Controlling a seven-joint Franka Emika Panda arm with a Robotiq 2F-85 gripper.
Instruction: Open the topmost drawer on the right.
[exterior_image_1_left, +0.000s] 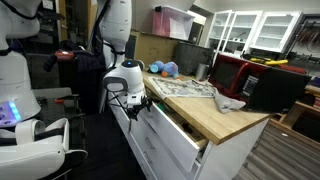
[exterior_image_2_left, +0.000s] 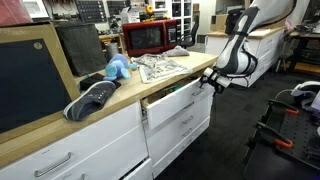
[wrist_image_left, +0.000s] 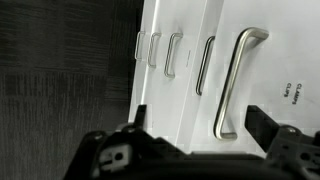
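Now | topmost drawer (exterior_image_2_left: 184, 103) sits just under the worktop (exterior_image_2_left: 128, 90) edge, part way out | its long side runs along that edge | gripper (exterior_image_2_left: 211, 82) is at the drawer's front, below the worktop edge, silver handle (wrist_image_left: 238, 80) close ahead | gripper spread wide, holding nothing | I think the pull goes straight out from the worktop

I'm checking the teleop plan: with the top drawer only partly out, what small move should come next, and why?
Probably ease the gripper forward onto the silver handle and close. The topmost drawer stands only partly out, and the jaws look open, with the handle just ahead of them, ungripped.
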